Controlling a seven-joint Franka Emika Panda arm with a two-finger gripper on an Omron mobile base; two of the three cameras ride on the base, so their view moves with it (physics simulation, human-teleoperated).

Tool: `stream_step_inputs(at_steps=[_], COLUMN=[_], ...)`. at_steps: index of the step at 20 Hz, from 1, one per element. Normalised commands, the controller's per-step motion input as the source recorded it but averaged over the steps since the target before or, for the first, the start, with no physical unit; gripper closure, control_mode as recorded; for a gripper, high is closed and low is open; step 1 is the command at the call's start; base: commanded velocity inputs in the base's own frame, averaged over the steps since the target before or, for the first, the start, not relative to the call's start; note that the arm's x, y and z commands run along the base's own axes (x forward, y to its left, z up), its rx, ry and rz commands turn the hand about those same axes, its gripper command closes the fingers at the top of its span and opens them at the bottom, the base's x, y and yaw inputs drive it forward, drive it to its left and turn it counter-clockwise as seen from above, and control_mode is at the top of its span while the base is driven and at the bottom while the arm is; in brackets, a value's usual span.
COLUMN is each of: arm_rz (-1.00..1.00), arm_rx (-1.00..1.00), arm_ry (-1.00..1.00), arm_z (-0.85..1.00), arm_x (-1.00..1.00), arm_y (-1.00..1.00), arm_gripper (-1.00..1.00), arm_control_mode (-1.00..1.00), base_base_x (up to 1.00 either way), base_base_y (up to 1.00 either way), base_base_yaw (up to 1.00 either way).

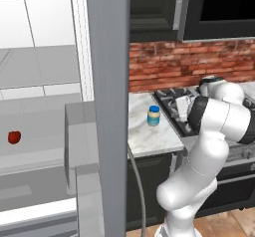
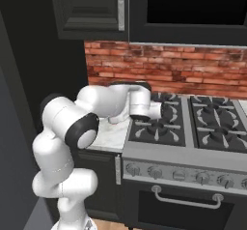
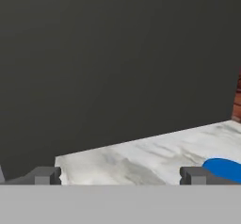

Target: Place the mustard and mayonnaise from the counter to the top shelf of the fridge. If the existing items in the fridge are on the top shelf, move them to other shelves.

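On the white counter (image 1: 149,136) by the stove sits 1 small mayonnaise jar (image 1: 154,115), likely light, hard and slippery, best grabbed around its sides below the blue lid, gripper (image 3: 120,176) wide open beside it.

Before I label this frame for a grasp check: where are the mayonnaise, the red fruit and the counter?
mayonnaise (image 1: 154,115), left base view, on its blue label.
red fruit (image 1: 14,137), left base view, its middle.
counter (image 1: 149,137), left base view, bare marble in front of the jar.
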Motion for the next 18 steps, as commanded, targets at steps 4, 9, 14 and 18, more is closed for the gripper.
stream_step_inputs(at_steps=[4,9,14,18], arm_rz=[0.0,0.01,0.04,0.03], arm_rx=[0.13,0.11,0.06,0.0], arm_ry=[0.0,0.0,0.0,0.0], arm_z=[-0.14,-0.07,-0.01,0.0], arm_x=[0.33,0.24,0.19,0.15], arm_y=[0.19,0.17,0.06,0.01], arm_gripper=[-1.0,-1.0,-1.0,-1.0], arm_control_mode=[-1.0,-1.0,-1.0,-1.0], base_base_x=[0.0,0.0,0.0,0.0], base_base_y=[0.0,0.0,0.0,0.0], base_base_yaw=[0.0,0.0,0.0,0.0])
